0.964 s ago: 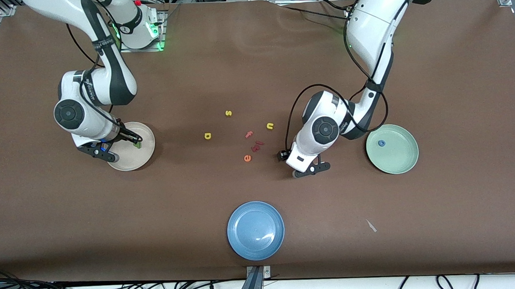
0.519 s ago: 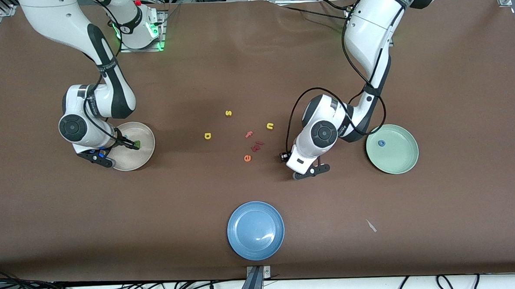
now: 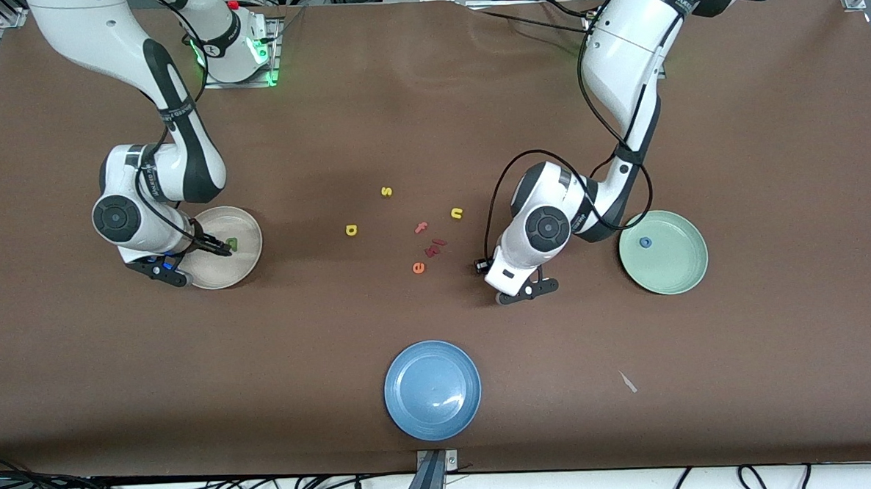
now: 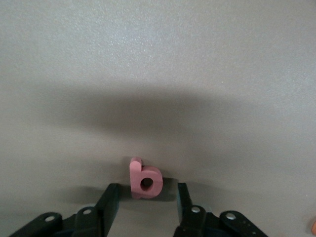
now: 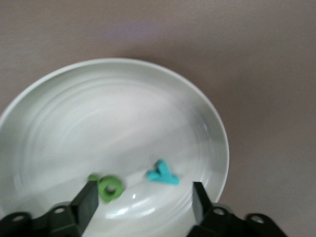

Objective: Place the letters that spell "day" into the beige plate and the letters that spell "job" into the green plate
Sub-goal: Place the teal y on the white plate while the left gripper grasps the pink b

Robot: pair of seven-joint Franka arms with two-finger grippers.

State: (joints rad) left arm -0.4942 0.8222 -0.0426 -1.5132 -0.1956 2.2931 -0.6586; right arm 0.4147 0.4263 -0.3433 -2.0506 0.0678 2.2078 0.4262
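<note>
My right gripper (image 3: 219, 246) (image 5: 143, 202) hangs open low over the beige plate (image 3: 249, 264) (image 5: 217, 128). In that plate lie the dark green a (image 3: 232, 244) (image 5: 109, 189), close to one finger, and the teal y (image 5: 163, 174). The yellow d (image 3: 351, 230) lies on the table mid-way between the arms. My left gripper (image 3: 478, 265) (image 4: 145, 197) is down at the table, open. The salmon-pink b (image 4: 145, 180) sits between its fingertips with a gap on each side. The blue o (image 3: 646, 243) rests in the green plate (image 3: 672, 271). I cannot pick out the j.
Loose letters lie near the table's middle: yellow s (image 3: 386, 191), yellow u (image 3: 456, 213), pink f (image 3: 421, 227), orange e (image 3: 418, 267) and dark red pieces (image 3: 433, 247). A blue plate (image 3: 432, 389) sits nearest the front camera, with a small paper scrap (image 3: 627, 381) beside it.
My right gripper has opened and let go of the green a, which now lies in the beige plate. The left arm has hardly moved.
</note>
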